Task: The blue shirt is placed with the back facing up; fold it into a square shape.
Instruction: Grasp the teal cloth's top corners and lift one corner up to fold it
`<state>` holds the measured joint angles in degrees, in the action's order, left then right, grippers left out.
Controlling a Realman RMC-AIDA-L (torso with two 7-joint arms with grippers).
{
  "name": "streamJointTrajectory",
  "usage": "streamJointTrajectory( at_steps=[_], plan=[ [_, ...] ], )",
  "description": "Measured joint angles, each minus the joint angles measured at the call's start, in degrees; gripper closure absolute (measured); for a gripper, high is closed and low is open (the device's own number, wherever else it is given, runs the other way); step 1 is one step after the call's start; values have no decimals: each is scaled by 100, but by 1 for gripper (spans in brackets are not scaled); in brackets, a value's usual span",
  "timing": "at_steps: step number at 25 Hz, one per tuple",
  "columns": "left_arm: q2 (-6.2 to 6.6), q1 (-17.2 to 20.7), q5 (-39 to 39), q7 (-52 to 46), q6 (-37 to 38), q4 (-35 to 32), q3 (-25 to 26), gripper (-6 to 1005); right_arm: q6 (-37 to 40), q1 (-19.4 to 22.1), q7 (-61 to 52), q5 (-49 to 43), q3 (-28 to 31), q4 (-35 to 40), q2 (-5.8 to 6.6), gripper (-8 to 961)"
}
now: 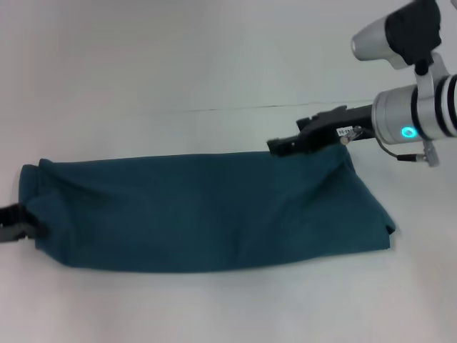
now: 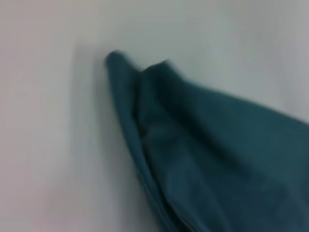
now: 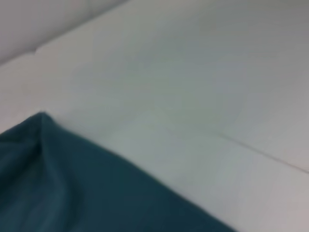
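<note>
Blue shirt (image 1: 207, 214) folded into long band across white surface (image 1: 178, 57), plain side up. Right gripper (image 1: 282, 146) at far right edge of shirt, touching cloth; closed or not, cannot tell. Left gripper (image 1: 18, 223) at left end, mostly out of head view; state cannot tell. Left wrist view alone shows layered fold edges (image 2: 145, 159).

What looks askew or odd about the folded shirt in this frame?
The blue shirt lies as a long band, not a square. Its right end flares wider, with a ragged corner sticking out to the right. The right gripper is at the far edge, and the left gripper at the left end. Nothing looks damaged.
</note>
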<state>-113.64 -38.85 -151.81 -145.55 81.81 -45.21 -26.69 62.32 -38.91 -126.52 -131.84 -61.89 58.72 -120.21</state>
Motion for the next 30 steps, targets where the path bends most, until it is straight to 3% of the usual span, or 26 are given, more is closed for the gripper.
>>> streamJointTrajectory(
  at_steps=[4,9,17,19,28,30],
  plan=[
    [79,-38,277,1,350,-332,12,930,-789,308,903,1216,-92,-546,-2,93],
    [225,-242,436,-56,620,-505,33,930,-1485,559,2901,3260,-394,-1567,-18,323],
    [416,-633,853,-53,884,-511,42,931,-1377,380,6890,6422,-622,-3629,-73,580],
    [469,-726,970,-54,977,-511,41,931,-1352,221,7461,6953,-761,-4078,-79,650],
    [607,-1007,1275,17,1521,-619,24,931,-1429,-634,8329,7281,-862,-5164,-141,954],
    [611,-1025,1315,38,1619,-701,6,931,-1506,-881,8336,7228,-888,-5408,-142,954]
  ],
)
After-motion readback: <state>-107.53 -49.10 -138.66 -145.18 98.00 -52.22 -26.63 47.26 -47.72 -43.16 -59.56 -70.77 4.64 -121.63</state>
